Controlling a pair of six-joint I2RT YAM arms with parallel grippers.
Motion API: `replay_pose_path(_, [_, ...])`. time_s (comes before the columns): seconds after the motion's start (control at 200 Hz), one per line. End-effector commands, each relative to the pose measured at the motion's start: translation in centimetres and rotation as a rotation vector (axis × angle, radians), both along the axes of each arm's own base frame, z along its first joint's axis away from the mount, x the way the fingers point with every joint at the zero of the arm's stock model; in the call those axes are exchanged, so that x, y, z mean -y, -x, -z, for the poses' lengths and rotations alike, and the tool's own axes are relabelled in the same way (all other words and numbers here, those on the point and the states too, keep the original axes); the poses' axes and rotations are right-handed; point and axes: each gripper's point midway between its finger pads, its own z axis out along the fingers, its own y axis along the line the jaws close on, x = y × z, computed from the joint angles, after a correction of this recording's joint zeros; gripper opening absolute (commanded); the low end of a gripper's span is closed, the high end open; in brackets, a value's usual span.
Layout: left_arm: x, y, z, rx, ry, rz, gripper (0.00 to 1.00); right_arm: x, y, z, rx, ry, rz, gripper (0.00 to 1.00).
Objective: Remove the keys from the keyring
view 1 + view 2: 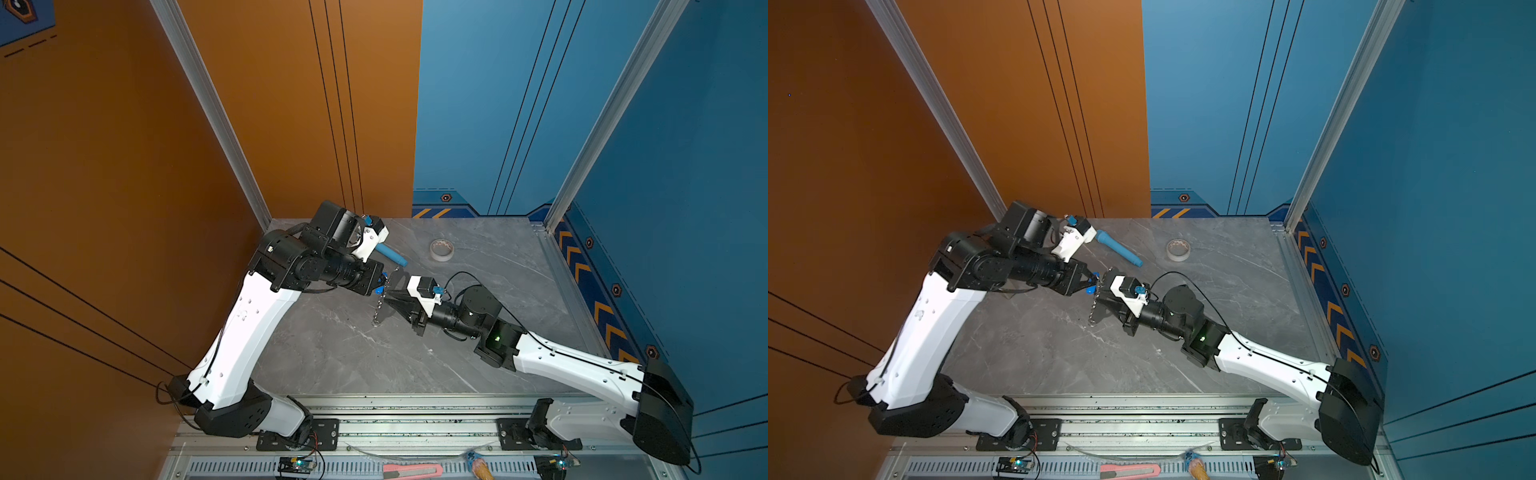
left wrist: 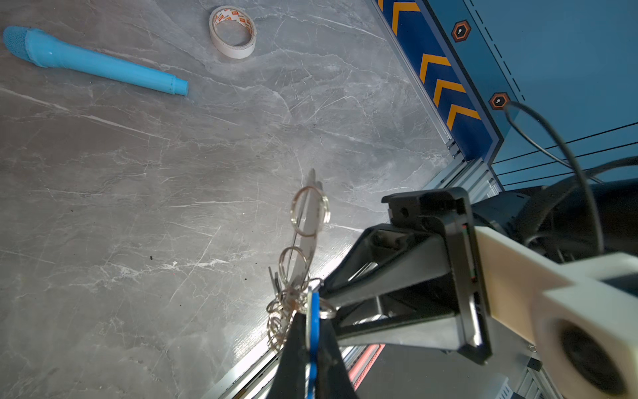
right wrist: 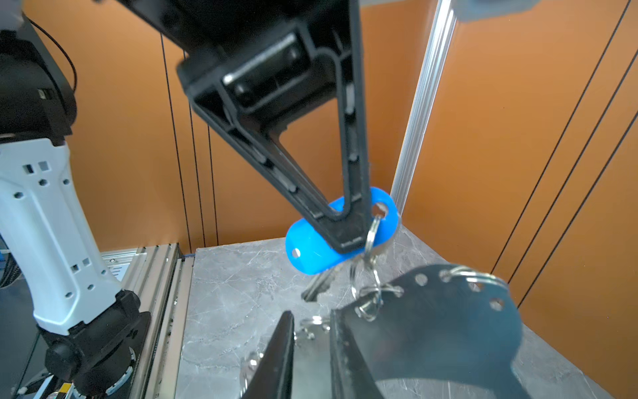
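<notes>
Right wrist view: at the centre of the frame, the left gripper (image 3: 348, 235) is clamped on the blue tag (image 3: 310, 255) of the keys (image 3: 317, 286). At bottom centre, the right gripper (image 3: 310, 316) is part open at the keyring (image 3: 442, 311), which small rings (image 3: 371, 297) join to the keys.

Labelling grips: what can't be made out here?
- Keys: right wrist view, mostly behind tag and left gripper; count unclear.
- Rings: left wrist view, tangled and blurred; which one carries the keys is unclear.
- Keyring: both top views, edge-on and tiny; its holes can't be seen.
</notes>
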Motion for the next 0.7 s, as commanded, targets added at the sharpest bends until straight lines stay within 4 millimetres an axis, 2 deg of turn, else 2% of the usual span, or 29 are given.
replay_pose_path(0.0, [-0.6, 0.2, -1.5, 0.043, 0.019, -0.009, 0.0, 0.3, -0.9, -1.2, 0.026, -0.016, 0.04, 0.22])
replay_pose_path(0.15, [-0.5, 0.3, -1.4, 0.039, 0.021, -0.006, 0.0, 0.6, -1.2, -1.0, 0.018, -0.013, 0.048, 0.22])
replay_pose_path(0.445, [-0.4, 0.1, -1.4, 0.039, 0.022, -0.002, 0.0, 0.9, -2.0, -1.9, -0.001, -0.055, 0.053, 0.24])
replay_pose_path(0.696, [-0.6, 0.2, -1.3, 0.034, 0.014, -0.002, 0.0, 2.2, -2.2, -2.5, -0.003, -0.069, 0.085, 0.28])
